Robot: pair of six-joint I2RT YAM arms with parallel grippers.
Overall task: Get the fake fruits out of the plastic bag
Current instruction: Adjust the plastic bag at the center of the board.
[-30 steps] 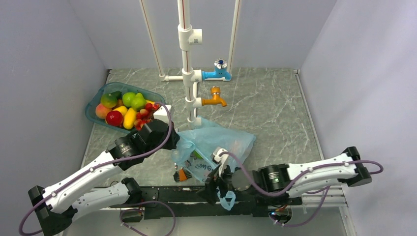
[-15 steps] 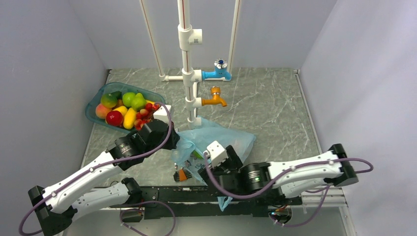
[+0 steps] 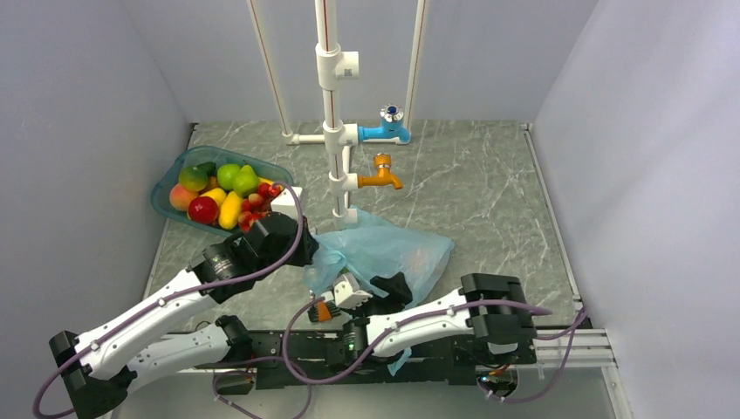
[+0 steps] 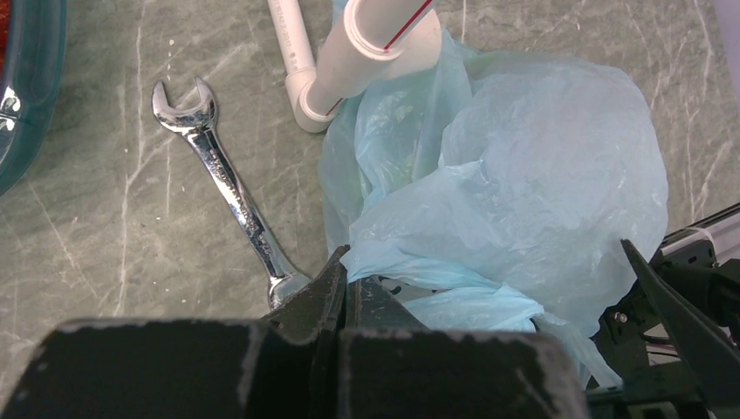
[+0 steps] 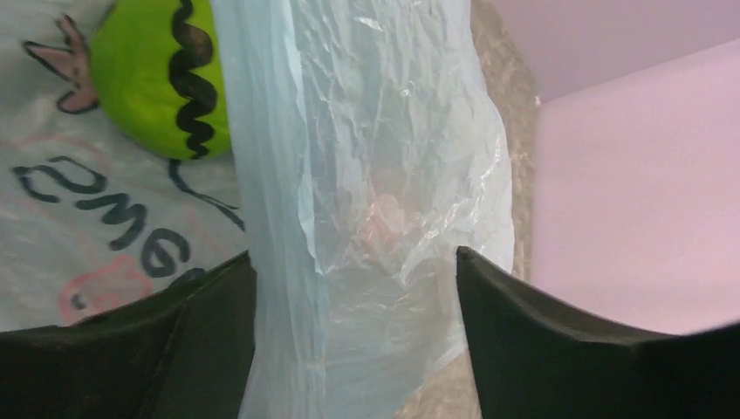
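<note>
Lettering [image 5: 113,218] on plastic bag [image 5: 375,175], dark, unreadable

**Can't see much inside this bag**

Crinkled film hides most of what's in the plastic bag [image 5: 375,175]. The green fruit [image 5: 148,78] shows through it, clipped at the top edge. There's a pinkish blur nearby that I can't identify. My left end effector [image 4: 343,278] covers the wrench [image 4: 229,188]'s lower end, and the basket [image 4: 22,105] is cropped.

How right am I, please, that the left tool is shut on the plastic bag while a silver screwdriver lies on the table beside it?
Not quite: the left wrist view shows a silver wrench, not a screwdriver, lying beside the plastic bag. The left tool is indeed shut on the bag's edge.
</note>
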